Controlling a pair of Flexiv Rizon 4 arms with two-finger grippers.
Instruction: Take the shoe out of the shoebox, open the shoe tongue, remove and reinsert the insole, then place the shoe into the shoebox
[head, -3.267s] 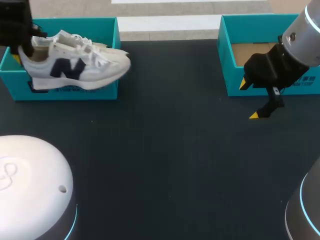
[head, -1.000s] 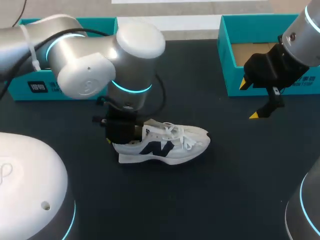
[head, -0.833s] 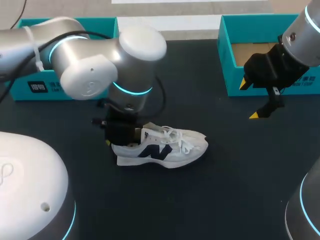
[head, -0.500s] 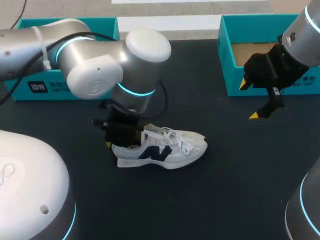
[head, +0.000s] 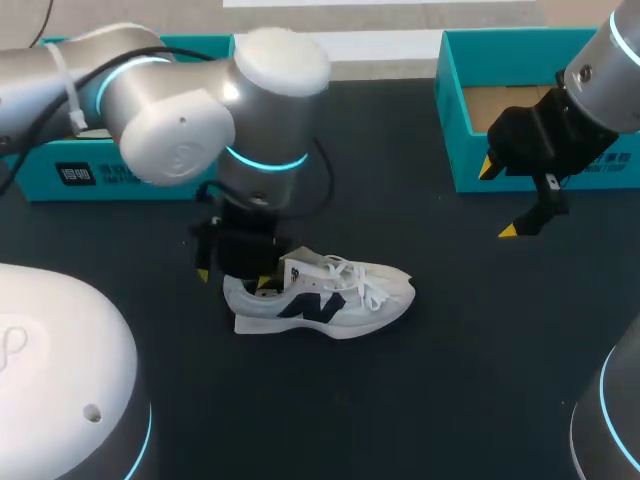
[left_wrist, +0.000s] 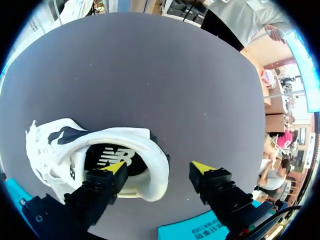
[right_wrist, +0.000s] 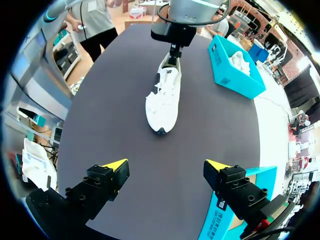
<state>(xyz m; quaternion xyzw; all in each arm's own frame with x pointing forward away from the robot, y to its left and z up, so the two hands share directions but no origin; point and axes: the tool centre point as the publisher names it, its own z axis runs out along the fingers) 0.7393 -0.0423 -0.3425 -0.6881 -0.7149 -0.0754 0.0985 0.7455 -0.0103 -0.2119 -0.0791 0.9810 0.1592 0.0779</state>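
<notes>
the shoe (head: 325, 298) is down mid worktop (head: 430, 390) now, left jaws let go, wide and empty, but one finger (left_wrist: 102, 185) over the collar could snag and tip it.

Robotics lab: left arm (head: 180, 120), right arm (head: 600, 80), dark table (head: 420, 400).

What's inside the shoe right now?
A dark insole lies in the heel of the shoe. Toward the toe, the laces and upper cover the inside, so the rest cannot be seen.
</notes>
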